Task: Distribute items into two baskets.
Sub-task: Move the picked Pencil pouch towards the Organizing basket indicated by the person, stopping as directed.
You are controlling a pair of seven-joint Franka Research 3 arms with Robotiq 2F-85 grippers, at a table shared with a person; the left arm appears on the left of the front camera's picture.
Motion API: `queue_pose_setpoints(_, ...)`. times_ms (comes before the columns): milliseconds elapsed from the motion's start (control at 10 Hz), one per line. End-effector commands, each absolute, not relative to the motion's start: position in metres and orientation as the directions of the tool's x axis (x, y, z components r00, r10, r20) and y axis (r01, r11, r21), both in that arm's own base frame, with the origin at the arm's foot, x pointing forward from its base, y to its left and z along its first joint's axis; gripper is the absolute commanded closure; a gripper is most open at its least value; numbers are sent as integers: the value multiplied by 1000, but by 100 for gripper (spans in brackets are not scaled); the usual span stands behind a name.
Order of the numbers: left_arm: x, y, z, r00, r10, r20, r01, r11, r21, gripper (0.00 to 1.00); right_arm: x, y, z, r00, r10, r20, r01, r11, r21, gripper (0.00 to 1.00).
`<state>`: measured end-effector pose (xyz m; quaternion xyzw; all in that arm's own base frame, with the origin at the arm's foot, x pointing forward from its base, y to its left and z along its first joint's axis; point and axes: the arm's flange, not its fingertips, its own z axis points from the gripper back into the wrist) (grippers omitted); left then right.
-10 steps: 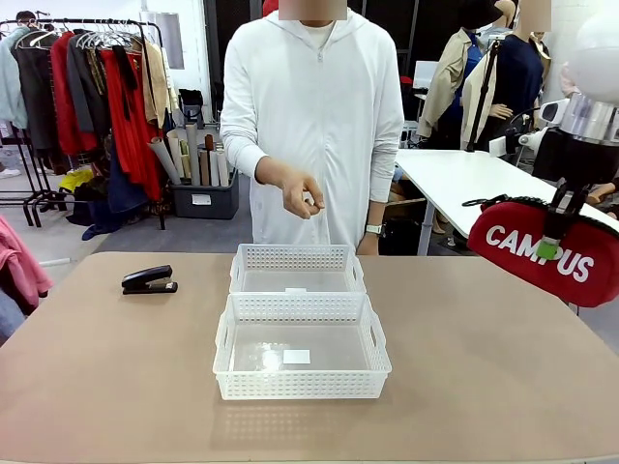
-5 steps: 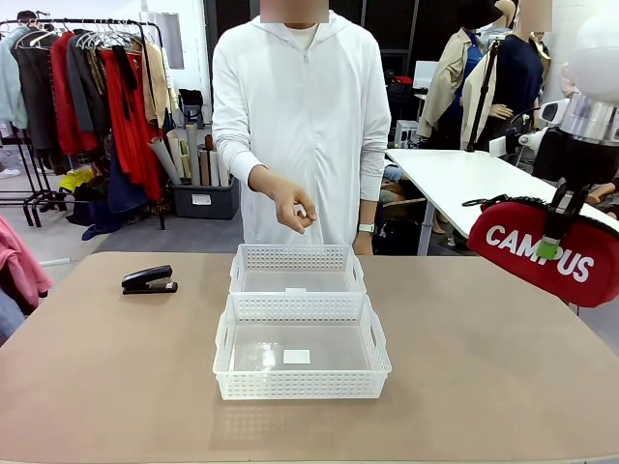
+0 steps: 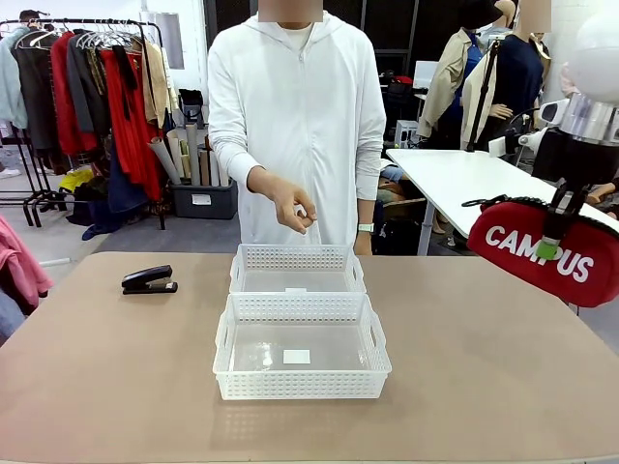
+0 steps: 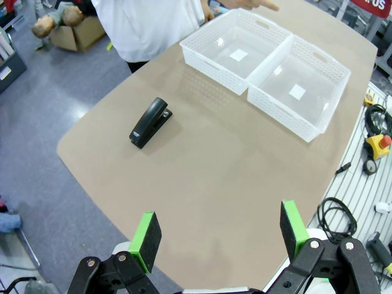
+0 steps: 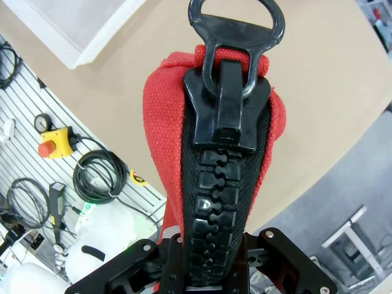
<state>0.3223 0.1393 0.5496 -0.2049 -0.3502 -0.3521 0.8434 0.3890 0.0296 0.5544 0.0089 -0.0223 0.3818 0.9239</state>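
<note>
The red CAMPUS pouch [image 3: 546, 251] hangs in the air at the right, above the table's right edge, with my right gripper [image 3: 549, 244] shut on its black zip. In the right wrist view the pouch [image 5: 165, 135] fills the middle, zip upward. The black stapler [image 3: 148, 280] lies on the table at the far left, also seen as the stapler [image 4: 150, 121] in the left wrist view. Two white lattice baskets stand mid-table, touching: the near basket [image 3: 301, 385] and the far basket [image 3: 297, 257]. My left gripper [image 4: 219, 234] is open, high above the table's left side.
A person in a white hooded top stands at the far side, one hand [image 3: 292, 206] held over the far basket with fingers curled down. Bare tabletop [image 3: 484, 367] lies on both sides of the baskets. Cables and a yellow emergency-stop box [image 4: 377, 146] sit beside the table.
The person's hand has dropped slightly and shifted left over the far basket. Both arms, the pouch and the stapler have stayed put.
</note>
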Motion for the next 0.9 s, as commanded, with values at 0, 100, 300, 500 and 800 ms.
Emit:
queue_pose_setpoints(0, 322, 140, 550, 495, -449, 744, 745, 660, -98, 0, 386, 40, 552, 684, 729, 41, -727, 685, -44, 100)
queue_pose_setpoints(100, 322, 140, 550, 495, -449, 744, 745, 660, -98, 0, 382, 48, 550, 659, 751, 39, -749, 660, -61, 100)
queue_pose_setpoints(300, 322, 140, 550, 495, -449, 744, 745, 660, -98, 0, 371, 62, 544, 559, 828, 42, -824, 561, -79, 100)
queue_pose_setpoints(500, 322, 140, 550, 495, -449, 744, 745, 660, -98, 0, 363, 81, 536, 441, 897, 34, -893, 443, -84, 100)
queue_pose_setpoints(800, 322, 140, 550, 495, -449, 744, 745, 660, -98, 0, 346, 100, 528, 210, 975, 78, -973, 217, -85, 100)
